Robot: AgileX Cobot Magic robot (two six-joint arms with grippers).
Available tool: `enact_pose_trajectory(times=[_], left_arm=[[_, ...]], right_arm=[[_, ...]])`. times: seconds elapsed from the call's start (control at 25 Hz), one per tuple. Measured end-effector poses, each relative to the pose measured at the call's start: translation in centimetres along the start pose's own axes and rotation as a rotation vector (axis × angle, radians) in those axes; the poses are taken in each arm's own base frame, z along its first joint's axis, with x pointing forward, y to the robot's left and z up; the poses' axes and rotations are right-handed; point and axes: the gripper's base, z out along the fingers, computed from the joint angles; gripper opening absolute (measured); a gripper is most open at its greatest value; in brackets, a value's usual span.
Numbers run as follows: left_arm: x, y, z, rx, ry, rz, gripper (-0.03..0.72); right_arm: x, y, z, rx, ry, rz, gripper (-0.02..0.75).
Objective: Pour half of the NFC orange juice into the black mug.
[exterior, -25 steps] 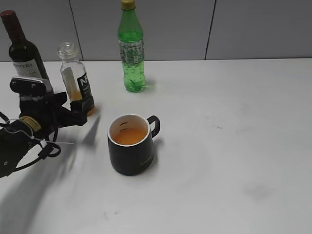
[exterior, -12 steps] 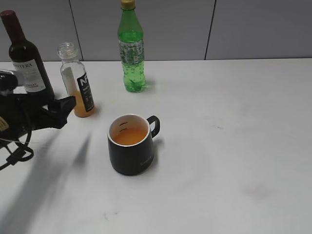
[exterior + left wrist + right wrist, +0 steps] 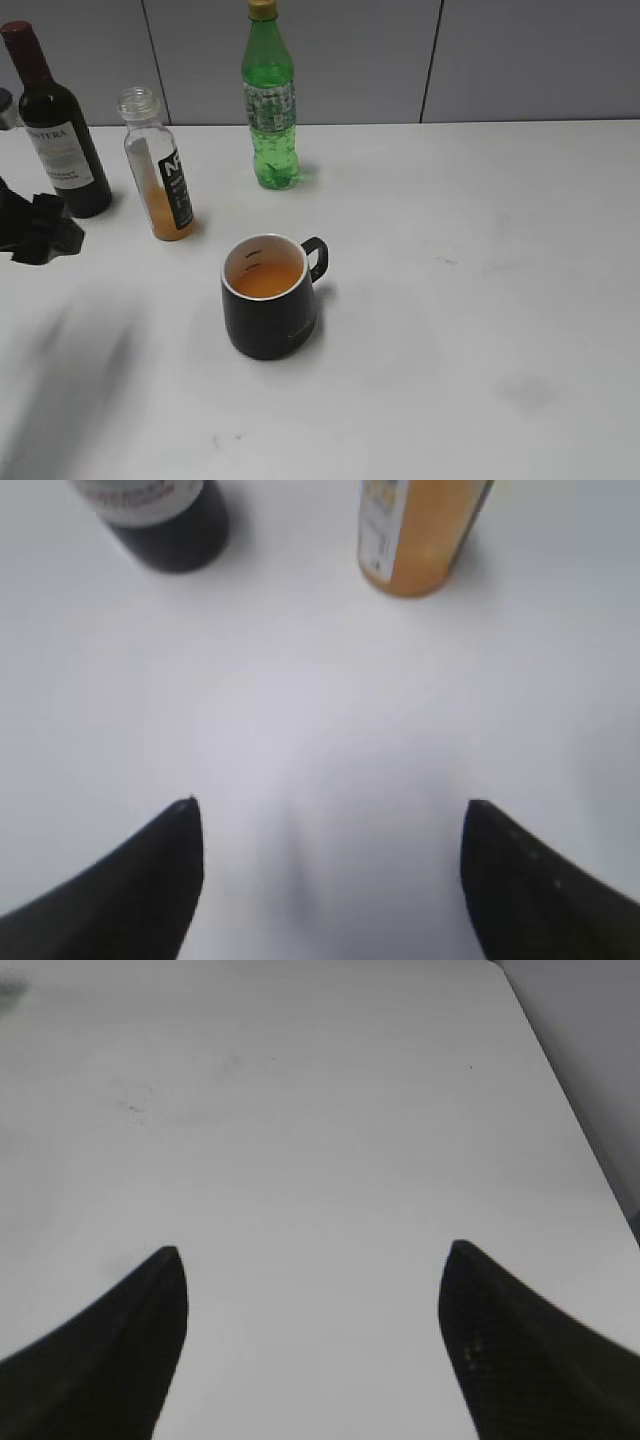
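Observation:
The NFC orange juice bottle (image 3: pixel 160 170) stands upright and uncapped at the back left, with orange liquid only in its lower part. Its base also shows in the left wrist view (image 3: pixel 420 535). The black mug (image 3: pixel 270 295) stands in front of it, handle to the right, holding orange liquid. My left gripper (image 3: pixel 45 235) is open and empty at the far left edge, apart from the bottle; in the left wrist view (image 3: pixel 330 825) its jaws are spread over bare table. My right gripper (image 3: pixel 312 1265) is open and empty over bare table, out of the exterior view.
A dark wine bottle (image 3: pixel 55 125) stands at the back left, just behind my left gripper; its base shows in the left wrist view (image 3: pixel 165 520). A tall green soda bottle (image 3: pixel 270 100) stands at the back centre. The white table's right edge (image 3: pixel 570 1110) is near my right gripper.
My left gripper has let go of the juice bottle and drawn back to the left, almost out of the exterior view. The bottle and mug have not moved.

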Motion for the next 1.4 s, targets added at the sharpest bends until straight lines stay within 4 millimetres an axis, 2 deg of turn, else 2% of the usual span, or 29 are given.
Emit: enact_pose_trajectory(times=[0.2,0.4,0.52,0.68,0.88,1.0,1.16,1.32,1.4], left_arm=[[-1.0,0.0,-4.6,0.026,0.207,-0.035,0.608],[0.3,-0.1,-9.4,0.043,0.305,-0.043,0.608],[1.2,-0.2,-12.6,0.044,0.273,-0.044,0.608],[2.9,-0.3,-17.3,0.034,0.144,-0.042,0.607],[5.9,-0.5,-21.8,0.02,-0.04,-0.019,0.602],[8.8,-0.7,-22.8,0.014,-0.114,-0.006,0.601],[12.6,-1.1,-22.5,0.008,-0.167,0.002,0.596],[15.2,-1.3,-21.8,0.002,-0.224,0.013,0.593],[15.8,-1.4,-21.3,0.001,-0.233,0.018,0.591]], right_arm=[[0.0,0.0,0.0,0.0,0.0,0.0,0.595],[0.0,0.0,0.0,0.0,0.0,0.0,0.595],[0.0,0.0,0.0,0.0,0.0,0.0,0.595],[0.0,0.0,0.0,0.0,0.0,0.0,0.595],[0.0,0.0,0.0,0.0,0.0,0.0,0.595],[0.0,0.0,0.0,0.0,0.0,0.0,0.595],[0.0,0.0,0.0,0.0,0.0,0.0,0.595],[0.0,0.0,0.0,0.0,0.0,0.0,0.595],[0.0,0.0,0.0,0.0,0.0,0.0,0.595]])
